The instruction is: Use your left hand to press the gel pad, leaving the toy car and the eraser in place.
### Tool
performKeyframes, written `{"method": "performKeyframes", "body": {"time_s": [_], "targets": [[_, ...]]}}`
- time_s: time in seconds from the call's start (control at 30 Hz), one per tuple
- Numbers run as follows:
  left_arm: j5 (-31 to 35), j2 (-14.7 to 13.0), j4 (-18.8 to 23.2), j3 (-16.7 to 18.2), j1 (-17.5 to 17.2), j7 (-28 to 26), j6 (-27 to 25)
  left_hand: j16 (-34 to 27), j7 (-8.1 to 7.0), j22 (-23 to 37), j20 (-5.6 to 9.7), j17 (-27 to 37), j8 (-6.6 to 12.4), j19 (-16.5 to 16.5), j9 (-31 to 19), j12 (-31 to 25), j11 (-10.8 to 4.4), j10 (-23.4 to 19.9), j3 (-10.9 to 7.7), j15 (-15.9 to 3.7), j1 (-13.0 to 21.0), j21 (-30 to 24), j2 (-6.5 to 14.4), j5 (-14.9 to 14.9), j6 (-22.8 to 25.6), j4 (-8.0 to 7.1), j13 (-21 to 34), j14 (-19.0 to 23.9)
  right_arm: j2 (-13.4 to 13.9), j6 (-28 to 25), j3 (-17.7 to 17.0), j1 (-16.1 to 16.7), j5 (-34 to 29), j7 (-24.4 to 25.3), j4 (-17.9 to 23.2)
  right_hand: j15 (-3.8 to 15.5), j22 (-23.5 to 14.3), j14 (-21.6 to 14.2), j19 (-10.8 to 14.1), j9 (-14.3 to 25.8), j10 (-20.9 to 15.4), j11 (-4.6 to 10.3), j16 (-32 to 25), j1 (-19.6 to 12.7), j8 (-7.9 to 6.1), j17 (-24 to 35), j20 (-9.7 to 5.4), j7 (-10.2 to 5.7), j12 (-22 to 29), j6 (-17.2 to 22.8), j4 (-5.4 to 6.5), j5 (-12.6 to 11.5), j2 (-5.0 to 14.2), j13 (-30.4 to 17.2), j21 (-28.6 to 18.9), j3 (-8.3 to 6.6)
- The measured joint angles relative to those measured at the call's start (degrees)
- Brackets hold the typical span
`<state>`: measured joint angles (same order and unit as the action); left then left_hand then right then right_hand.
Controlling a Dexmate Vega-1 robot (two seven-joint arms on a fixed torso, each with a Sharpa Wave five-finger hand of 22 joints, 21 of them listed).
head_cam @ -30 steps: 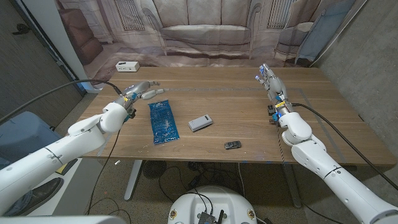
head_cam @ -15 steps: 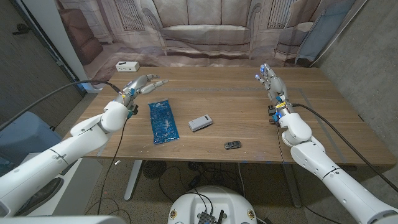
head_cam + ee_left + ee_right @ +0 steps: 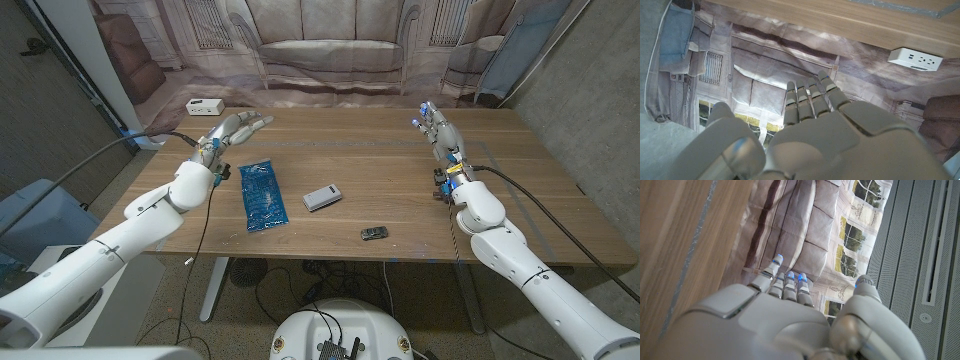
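The blue gel pad (image 3: 262, 196) lies on the wooden table (image 3: 360, 150), left of centre. A grey-white eraser (image 3: 322, 197) sits just to its right, and a small dark toy car (image 3: 374, 233) is nearer the front edge. My left hand (image 3: 229, 132) hovers above the table's far left part, beyond the gel pad, fingers stretched out and holding nothing; the left wrist view shows the left hand (image 3: 810, 130) with straight fingers (image 3: 807, 102). My right hand (image 3: 438, 128) stands at the right side with fingers extended and empty, and its palm side shows in the right wrist view.
A white power strip (image 3: 204, 106) lies at the table's far left corner, also seen as the power strip (image 3: 915, 58) from the left wrist. A printed sofa backdrop (image 3: 330, 50) hangs behind the table. Cables trail from both arms.
My left hand has risen and moved farther back and slightly right, away from the table surface, with its fingers still stretched out. The right hand and the objects have stayed put.
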<state>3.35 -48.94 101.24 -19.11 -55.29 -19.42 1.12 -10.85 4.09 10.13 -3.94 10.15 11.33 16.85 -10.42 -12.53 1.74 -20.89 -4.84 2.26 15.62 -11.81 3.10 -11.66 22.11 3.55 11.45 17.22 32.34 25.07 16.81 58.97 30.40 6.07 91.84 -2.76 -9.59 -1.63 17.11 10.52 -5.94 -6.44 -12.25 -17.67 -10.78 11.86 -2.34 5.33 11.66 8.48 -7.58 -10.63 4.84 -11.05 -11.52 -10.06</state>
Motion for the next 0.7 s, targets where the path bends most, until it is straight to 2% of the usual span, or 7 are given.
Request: {"method": "performKeyframes", "body": {"time_s": [0.5,0.7], "targets": [[-12.4,5.1,-2.0,1.8,-0.8,4.2,7.6,0.0,0.85,0.0,0.00,0.0,-0.32,0.0,0.0,0.0,0.52,-0.1,0.00,0.30,0.0,0.1,0.0,0.0,-0.2,0.00,0.0,0.3,2.2,0.8,-1.4,0.3,3.8,-4.9,-1.0,0.00,0.0,0.0,0.0,0.0,0.0,0.00,0.0,0.0,0.00,0.0,0.00,0.00,0.0,0.0,0.00,0.0,0.00,0.0,0.3,0.00],[-17.9,6.8,-4.0,2.1,-0.8,7.7,11.2,0.0,1.37,0.0,-0.29,0.1,-0.54,-0.3,0.0,0.0,1.50,0.2,0.18,0.82,0.0,0.4,0.0,0.0,-0.8,0.18,0.0,0.2,2.6,0.9,-1.6,0.5,4.3,-5.6,-1.2,0.24,0.0,-0.2,0.0,0.0,-0.6,-0.27,0.0,0.0,-0.26,0.0,0.00,-0.07,0.0,0.1,0.00,0.0,0.00,0.0,0.3,0.00]]}}
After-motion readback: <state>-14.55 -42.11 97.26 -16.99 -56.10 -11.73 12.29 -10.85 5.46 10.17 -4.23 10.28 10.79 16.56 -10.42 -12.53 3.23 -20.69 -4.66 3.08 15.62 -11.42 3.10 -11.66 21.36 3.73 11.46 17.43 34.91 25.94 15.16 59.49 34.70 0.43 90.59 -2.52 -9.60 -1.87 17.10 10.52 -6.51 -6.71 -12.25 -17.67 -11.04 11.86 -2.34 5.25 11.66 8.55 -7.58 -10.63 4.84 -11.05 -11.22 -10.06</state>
